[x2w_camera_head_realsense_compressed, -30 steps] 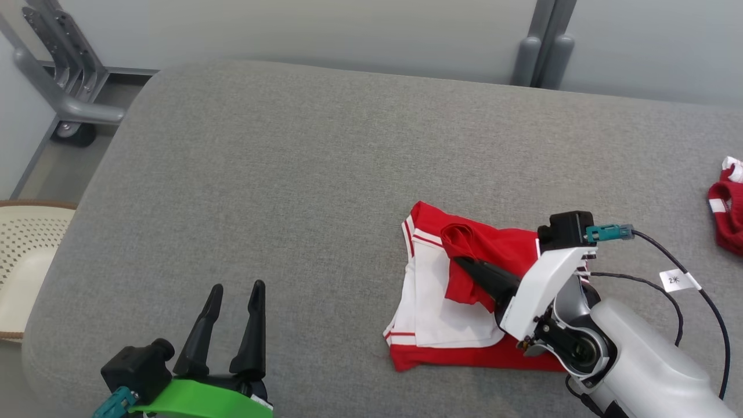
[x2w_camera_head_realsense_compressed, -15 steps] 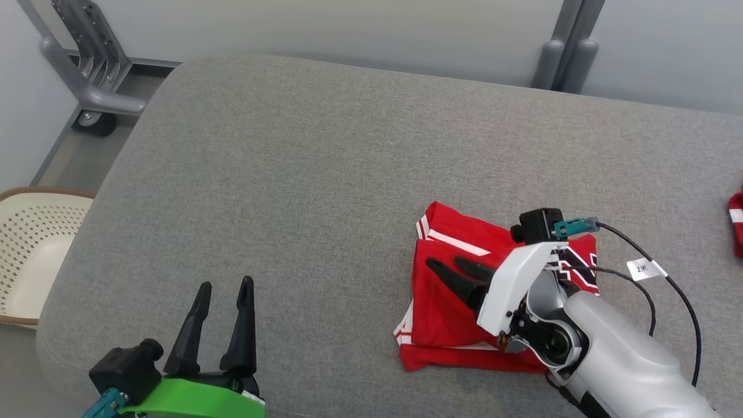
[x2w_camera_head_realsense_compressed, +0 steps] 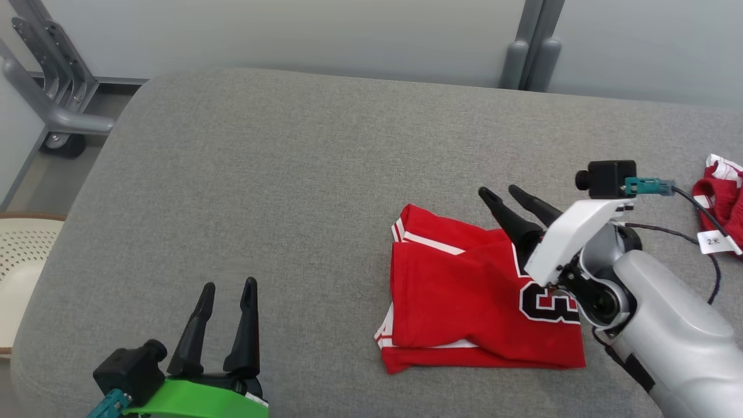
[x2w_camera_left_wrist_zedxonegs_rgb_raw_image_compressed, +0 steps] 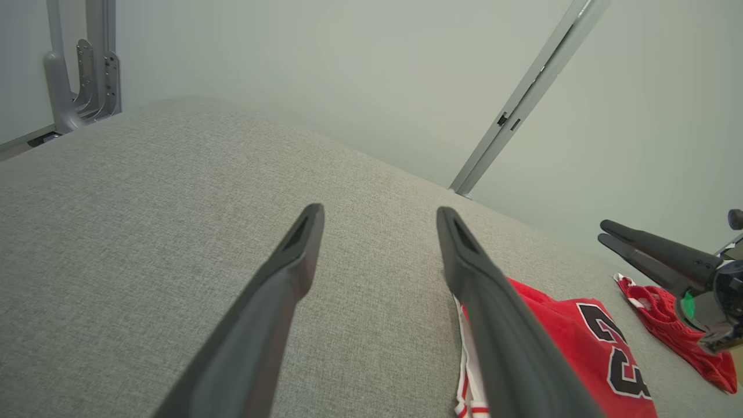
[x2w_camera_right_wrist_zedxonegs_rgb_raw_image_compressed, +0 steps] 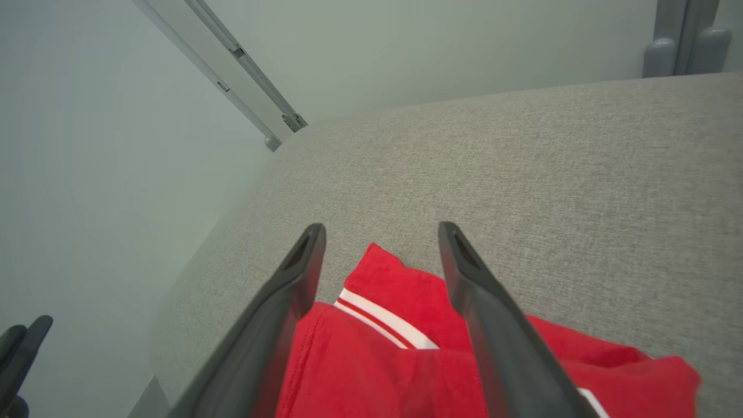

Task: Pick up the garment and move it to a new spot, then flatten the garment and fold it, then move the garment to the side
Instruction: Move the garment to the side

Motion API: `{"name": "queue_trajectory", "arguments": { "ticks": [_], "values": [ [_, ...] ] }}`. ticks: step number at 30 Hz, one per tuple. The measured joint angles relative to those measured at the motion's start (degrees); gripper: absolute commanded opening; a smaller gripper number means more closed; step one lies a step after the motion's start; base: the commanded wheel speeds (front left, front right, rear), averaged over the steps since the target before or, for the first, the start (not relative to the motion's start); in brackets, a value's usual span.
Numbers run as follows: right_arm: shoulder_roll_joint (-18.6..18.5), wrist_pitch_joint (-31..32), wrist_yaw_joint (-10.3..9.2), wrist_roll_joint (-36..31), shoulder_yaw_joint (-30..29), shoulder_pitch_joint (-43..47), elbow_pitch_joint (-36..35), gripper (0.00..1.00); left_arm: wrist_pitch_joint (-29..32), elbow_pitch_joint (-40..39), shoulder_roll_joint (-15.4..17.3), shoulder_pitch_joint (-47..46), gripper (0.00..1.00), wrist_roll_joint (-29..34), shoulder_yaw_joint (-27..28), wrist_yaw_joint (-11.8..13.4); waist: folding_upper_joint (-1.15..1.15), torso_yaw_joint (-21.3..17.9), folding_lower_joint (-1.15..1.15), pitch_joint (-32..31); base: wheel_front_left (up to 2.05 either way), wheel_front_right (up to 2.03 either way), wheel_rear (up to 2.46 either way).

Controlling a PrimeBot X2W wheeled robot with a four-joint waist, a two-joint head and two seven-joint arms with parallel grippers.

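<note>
The garment (x2w_camera_head_realsense_compressed: 464, 302) is a red jersey with white trim and a black number. It lies folded into a rough rectangle on the grey fabric surface (x2w_camera_head_realsense_compressed: 278, 174), right of centre. My right gripper (x2w_camera_head_realsense_compressed: 499, 191) hovers open over its far right corner with nothing between the fingers. In the right wrist view the right gripper (x2w_camera_right_wrist_zedxonegs_rgb_raw_image_compressed: 381, 229) frames the red cloth (x2w_camera_right_wrist_zedxonegs_rgb_raw_image_compressed: 377, 360) and its white stripe. My left gripper (x2w_camera_head_realsense_compressed: 229, 285) stands open and empty at the lower left, well apart from the garment. In the left wrist view the left gripper (x2w_camera_left_wrist_zedxonegs_rgb_raw_image_compressed: 380, 212) points across bare fabric, with the garment (x2w_camera_left_wrist_zedxonegs_rgb_raw_image_compressed: 580, 342) to its right.
A second red cloth (x2w_camera_head_realsense_compressed: 725, 197) lies at the surface's far right edge. A cream perforated basket (x2w_camera_head_realsense_compressed: 23, 255) stands off the left edge, a grey wheeled metal frame (x2w_camera_head_realsense_compressed: 46, 98) behind it. Grey posts (x2w_camera_head_realsense_compressed: 531, 58) rise at the back. A labelled cable (x2w_camera_head_realsense_compressed: 717, 241) trails from my right wrist.
My right gripper went from shut on a red fold to open. The fold now lies flat over the white part. The gripper has risen toward the garment's far right corner. The head camera shifted.
</note>
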Motion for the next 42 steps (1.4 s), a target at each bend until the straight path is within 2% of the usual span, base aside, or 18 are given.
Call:
{"name": "queue_trajectory", "arguments": {
  "ticks": [6, 15, 22, 36, 37, 39, 40, 42],
  "values": [
    [-5.9, -2.2, 0.21, -2.7, 0.0, 3.7, 1.9, 1.0, 0.0, -0.2, 0.0, 0.1, 1.0, 0.0, -1.4, 0.0, 0.0, -1.9, 0.0, 0.0, 0.0, 0.0, 0.0],
    [-9.9, -2.8, 1.41, -3.9, 1.9, 8.6, 2.6, 1.0, 0.1, -0.5, -0.1, 0.1, 1.0, 0.2, -2.9, 0.0, 0.0, -5.3, 0.0, 0.8, 0.0, 0.0, 0.0],
    [-9.7, -3.3, 1.94, -3.6, 2.0, 9.3, 2.5, 1.0, 0.8, -0.6, -0.1, 0.0, 1.0, 0.6, -3.8, -0.5, 0.0, -5.6, 0.0, 2.3, 0.0, 0.0, 0.0],
    [-7.4, -2.5, 2.9, 1.9, 1.3, 9.3, 5.9, 1.0, 1.1, -0.2, -0.2, -0.2, 1.0, 1.2, -3.3, -0.6, 0.0, -1.1, 0.0, 4.0, 0.0, 0.0, 0.0],
    [-7.3, -2.4, 2.91, 2.0, 1.4, 9.3, 6.1, 0.6, 1.1, -0.2, -0.2, -0.2, 1.0, 1.2, -3.2, -0.6, 0.0, -0.8, 0.0, 4.0, 0.0, 0.0, 0.0],
    [-7.0, -2.1, 2.91, 2.3, 1.4, 9.3, 6.4, 0.37, 1.0, -0.2, -0.2, -0.2, 1.0, 1.2, -3.0, -0.5, 0.0, -0.5, 0.0, 4.1, 0.0, 0.0, 0.0],
    [-6.9, -2.1, 2.92, 2.3, 1.5, 9.3, 6.5, 0.3, 1.0, -0.2, -0.2, -0.2, 1.0, 1.2, -3.0, -0.5, 0.0, -0.4, 0.0, 4.1, 0.0, 0.0, 0.0],
    [-6.9, -2.1, 2.92, 2.3, 1.6, 9.2, 6.5, 0.09, 1.0, -0.1, -0.2, -0.2, 1.0, 1.3, -2.9, -0.5, 0.0, -0.4, 0.0, 4.0, 0.0, 0.0, 0.0]
  ]
}}
